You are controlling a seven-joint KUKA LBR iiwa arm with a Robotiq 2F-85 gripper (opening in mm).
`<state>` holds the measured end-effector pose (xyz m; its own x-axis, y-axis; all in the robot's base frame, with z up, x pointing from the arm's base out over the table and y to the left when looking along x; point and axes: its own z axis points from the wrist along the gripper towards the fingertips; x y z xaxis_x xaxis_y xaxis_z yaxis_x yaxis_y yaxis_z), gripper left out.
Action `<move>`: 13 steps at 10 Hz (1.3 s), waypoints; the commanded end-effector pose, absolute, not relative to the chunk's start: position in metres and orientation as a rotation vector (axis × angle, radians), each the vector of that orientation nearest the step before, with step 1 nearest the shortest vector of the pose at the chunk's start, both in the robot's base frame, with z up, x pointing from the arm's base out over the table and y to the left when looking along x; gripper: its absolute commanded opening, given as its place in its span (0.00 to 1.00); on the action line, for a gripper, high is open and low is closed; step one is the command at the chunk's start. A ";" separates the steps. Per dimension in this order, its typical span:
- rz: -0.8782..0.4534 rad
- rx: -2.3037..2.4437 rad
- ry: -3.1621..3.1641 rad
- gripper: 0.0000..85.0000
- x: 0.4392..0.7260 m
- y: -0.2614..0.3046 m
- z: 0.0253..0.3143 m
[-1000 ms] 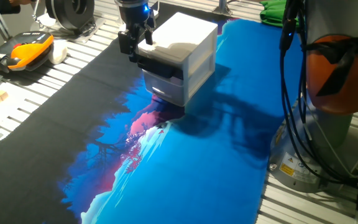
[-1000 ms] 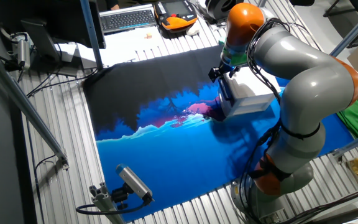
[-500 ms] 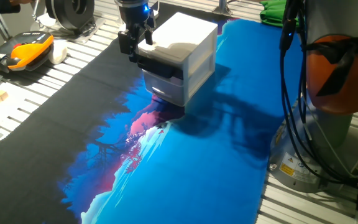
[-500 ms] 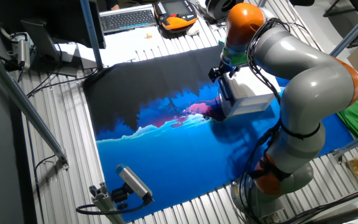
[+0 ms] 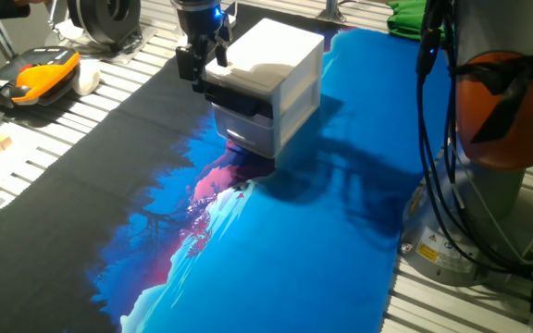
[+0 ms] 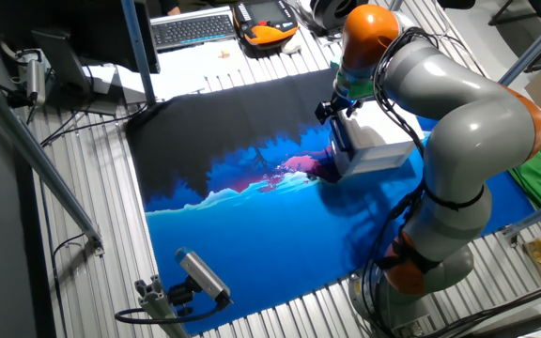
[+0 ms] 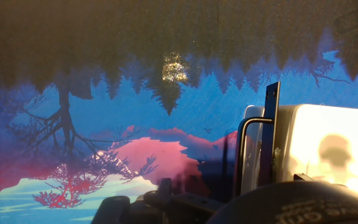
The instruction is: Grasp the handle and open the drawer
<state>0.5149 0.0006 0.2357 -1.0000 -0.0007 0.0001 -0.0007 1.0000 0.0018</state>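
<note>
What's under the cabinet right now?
The cabinet stands on a printed mat, blue and pink in front of it. The part of the mat beneath it is covered.

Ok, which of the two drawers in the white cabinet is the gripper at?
The upper white plastic drawer, the one with the narrow black handle bar; the gripper sits at its end. The lower drawer has a pale translucent front.

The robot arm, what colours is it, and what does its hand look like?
The arm is made of big rounded silver-grey tubes joined by bright orange rings. Black cables hang down beside its base, which carries a small yellow warning sticker. The gripper at its tip is black, with two stubby fingers and a blue glow just above it.
</note>
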 end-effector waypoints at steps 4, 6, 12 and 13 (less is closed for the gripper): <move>-0.005 -0.166 -3.058 0.00 0.517 0.002 0.249; -0.004 -0.163 -3.059 0.00 0.517 0.002 0.249; 0.003 -0.161 -3.059 0.00 0.519 0.002 0.250; 0.003 -0.163 -3.059 0.00 0.519 0.002 0.250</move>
<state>0.5189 0.0024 0.2504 -0.9913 0.1062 0.0779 0.1060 0.9943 -0.0059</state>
